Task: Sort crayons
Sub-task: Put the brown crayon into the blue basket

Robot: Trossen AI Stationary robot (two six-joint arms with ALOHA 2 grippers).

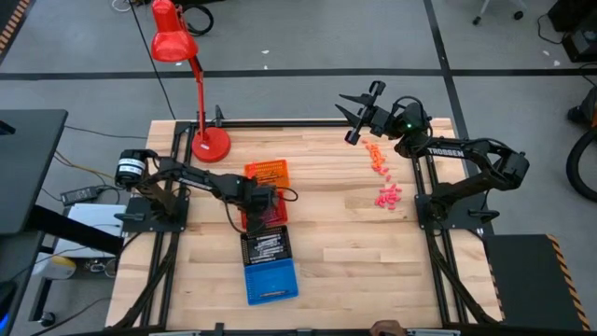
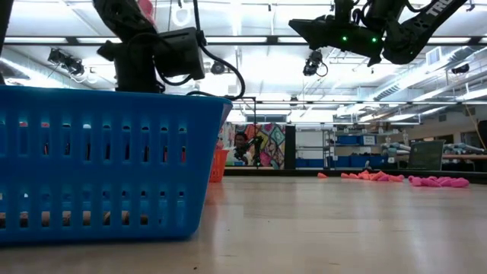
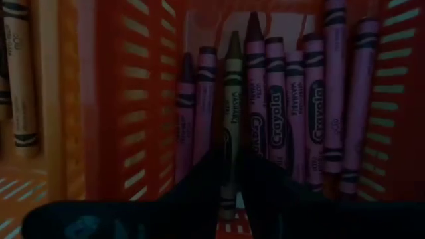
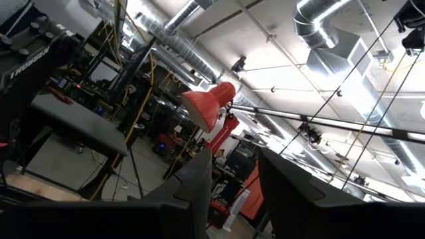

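Left pincer (image 3: 229, 166): down in the red tray (image 1: 264, 213), fingers clamped on a dark olive crayon (image 3: 232, 99) among the purple crayons (image 3: 299, 106) lying side by side.
Right pincer (image 1: 357, 110): raised above the worktop's (image 1: 354, 261) far right corner, fingers apart, holding nothing.
Loose small pieces: orange and pink heaps on the worktop below the right arm.
Trays: orange, red, black, blue in a row.
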